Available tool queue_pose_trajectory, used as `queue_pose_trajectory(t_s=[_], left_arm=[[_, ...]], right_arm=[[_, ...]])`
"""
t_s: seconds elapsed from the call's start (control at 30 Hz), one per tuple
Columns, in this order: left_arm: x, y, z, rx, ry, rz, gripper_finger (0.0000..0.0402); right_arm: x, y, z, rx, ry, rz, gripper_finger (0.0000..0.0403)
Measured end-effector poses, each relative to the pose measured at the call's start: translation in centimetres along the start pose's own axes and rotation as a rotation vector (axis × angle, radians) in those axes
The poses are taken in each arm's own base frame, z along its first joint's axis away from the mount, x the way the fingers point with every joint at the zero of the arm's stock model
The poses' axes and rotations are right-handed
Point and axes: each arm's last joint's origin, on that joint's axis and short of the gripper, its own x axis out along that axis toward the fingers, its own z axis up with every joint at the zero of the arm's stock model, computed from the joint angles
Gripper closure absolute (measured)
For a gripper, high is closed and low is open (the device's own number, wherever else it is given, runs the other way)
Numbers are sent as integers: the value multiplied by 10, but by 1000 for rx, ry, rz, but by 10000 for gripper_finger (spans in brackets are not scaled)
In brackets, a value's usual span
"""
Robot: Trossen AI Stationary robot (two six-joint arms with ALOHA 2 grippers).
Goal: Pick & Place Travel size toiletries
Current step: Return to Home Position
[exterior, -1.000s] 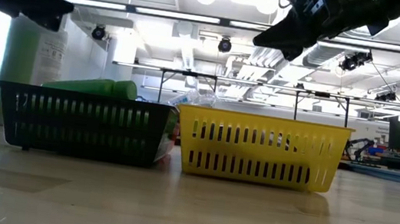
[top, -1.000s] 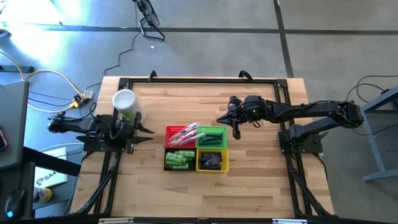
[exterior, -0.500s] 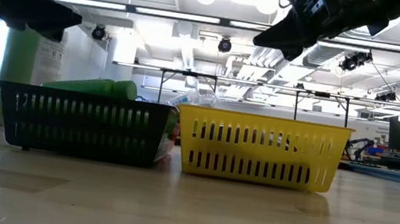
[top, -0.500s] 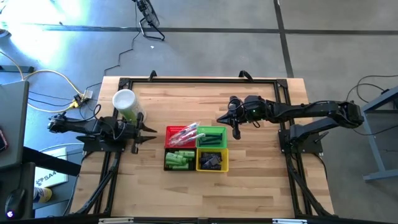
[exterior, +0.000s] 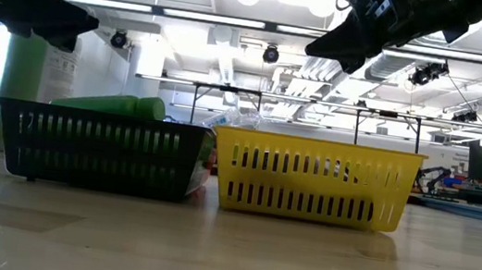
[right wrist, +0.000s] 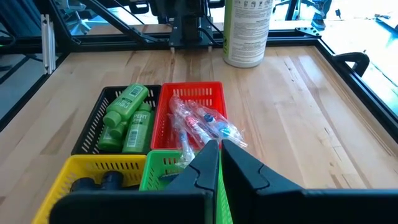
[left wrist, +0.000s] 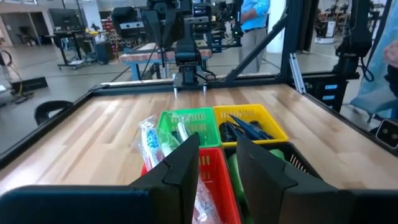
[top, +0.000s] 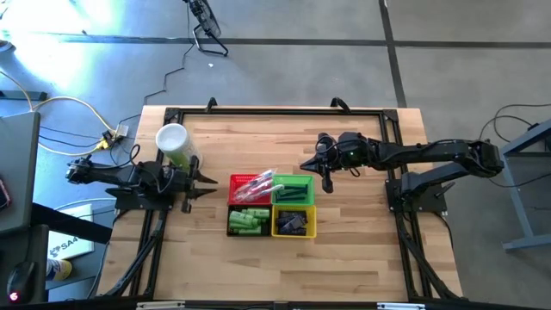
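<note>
Bench: pale wood planks, black rail round the edge. Four slotted baskets: red basket, green basket, black basket, yellow basket. Bottles in the black one: bright green, lighter green labels. Tubes in the yellow one: dark blue-black. Packets in the red basket: clear, pink and blue inside. Cup beyond the red basket: white top, green side. Left hand and right hand: matte black.

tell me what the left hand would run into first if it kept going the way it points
Likely the red basket, on its near rim or the packaged toothbrushes in it. The low view shows the left hand above basket height, so it may pass over.
</note>
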Motion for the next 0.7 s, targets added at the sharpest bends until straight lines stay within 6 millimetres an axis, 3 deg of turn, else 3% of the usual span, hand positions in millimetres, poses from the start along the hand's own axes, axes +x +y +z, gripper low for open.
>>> queue_pose_trajectory(t_s=[0.7], left_arm=[[5, -3, -9, 32, 18, -57, 298]], right_arm=[[0, 0, 0, 4, -4, 0, 392]])
